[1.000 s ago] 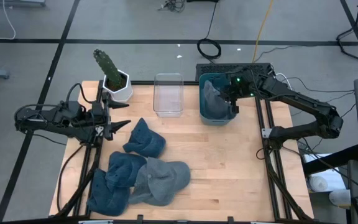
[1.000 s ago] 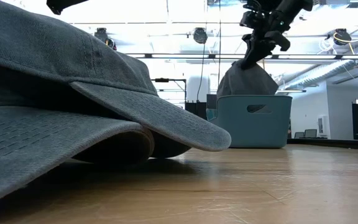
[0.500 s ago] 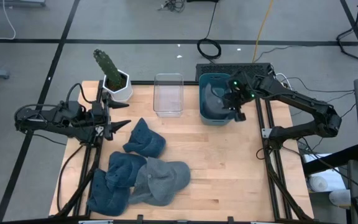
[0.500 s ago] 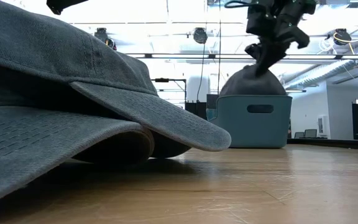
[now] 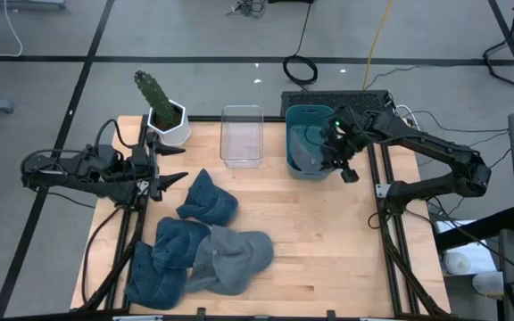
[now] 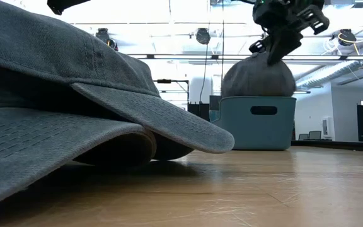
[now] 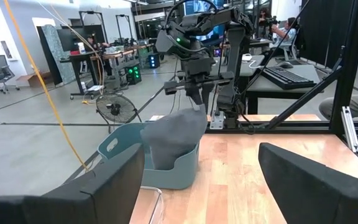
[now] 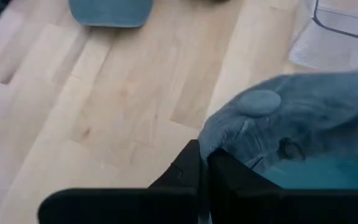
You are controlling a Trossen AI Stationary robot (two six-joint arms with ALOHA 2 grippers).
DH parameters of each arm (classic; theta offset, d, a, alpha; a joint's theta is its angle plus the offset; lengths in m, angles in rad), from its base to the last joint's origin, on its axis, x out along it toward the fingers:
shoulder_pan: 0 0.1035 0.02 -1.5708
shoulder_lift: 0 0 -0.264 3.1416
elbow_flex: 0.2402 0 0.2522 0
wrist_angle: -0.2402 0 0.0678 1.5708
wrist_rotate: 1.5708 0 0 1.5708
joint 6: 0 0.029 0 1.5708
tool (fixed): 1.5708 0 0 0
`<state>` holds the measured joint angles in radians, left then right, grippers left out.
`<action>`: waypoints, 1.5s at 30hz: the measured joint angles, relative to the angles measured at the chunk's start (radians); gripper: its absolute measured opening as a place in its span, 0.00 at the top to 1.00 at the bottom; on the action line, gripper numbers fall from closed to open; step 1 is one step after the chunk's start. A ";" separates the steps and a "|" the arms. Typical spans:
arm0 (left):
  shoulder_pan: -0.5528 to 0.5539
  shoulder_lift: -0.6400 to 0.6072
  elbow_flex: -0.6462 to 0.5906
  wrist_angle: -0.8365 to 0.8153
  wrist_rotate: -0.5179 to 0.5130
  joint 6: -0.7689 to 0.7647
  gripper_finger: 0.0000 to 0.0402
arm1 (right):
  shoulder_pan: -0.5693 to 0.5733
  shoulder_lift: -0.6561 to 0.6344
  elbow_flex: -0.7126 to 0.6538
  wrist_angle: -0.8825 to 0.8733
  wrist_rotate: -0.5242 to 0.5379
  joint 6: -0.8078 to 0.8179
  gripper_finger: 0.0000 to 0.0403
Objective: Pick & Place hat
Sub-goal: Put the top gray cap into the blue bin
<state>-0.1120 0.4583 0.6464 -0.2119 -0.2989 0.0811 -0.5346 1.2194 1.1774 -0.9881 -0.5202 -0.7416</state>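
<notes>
At the far right corner of the wooden table (image 5: 328, 232), the right gripper (image 5: 338, 161) hangs over the near rim of the teal bin (image 5: 298, 168), its fingers pressed together on the fabric of a grey hat (image 6: 258, 77). The hat bulges above the bin's rim and rests partly inside it; in the right wrist view its crown button and an eyelet show just beyond the pinched fold (image 8: 272, 134). A clear plastic box (image 5: 242, 135) stands just beside the bin, and a potted cactus (image 5: 161, 109) stands at the far left corner. The left gripper (image 5: 172, 166) hovers at the table's left edge, fingers spread and holding nothing. Near it lies a blue cap (image 5: 207, 200); toward the near edge, more caps (image 5: 199, 259) lie in an overlapping pile, well apart from the bin.
</notes>
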 joint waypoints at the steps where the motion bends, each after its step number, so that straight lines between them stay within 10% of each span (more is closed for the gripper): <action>1: 0.000 0.000 0.000 0.000 0.000 0.000 0.20 | 0.000 0.000 0.000 0.000 0.002 0.000 1.00; 15: 0.000 0.000 0.000 0.000 0.000 0.000 0.20 | 0.013 0.033 -0.068 0.215 0.416 0.008 1.00; 26: 0.000 0.000 0.000 0.000 0.000 0.000 0.23 | 0.046 0.033 -0.315 0.684 0.860 -0.290 1.00; 40: 0.000 0.000 0.000 0.000 0.000 0.000 0.19 | 0.091 0.033 -0.458 1.148 0.874 -0.359 1.00; 45: 0.000 0.000 0.000 0.000 0.000 0.000 0.22 | 0.077 0.033 -0.458 1.186 0.707 -0.210 1.00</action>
<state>-0.1120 0.4581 0.6464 -0.2116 -0.2988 0.0810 -0.4573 1.2526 0.7193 0.1978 0.1864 -0.9514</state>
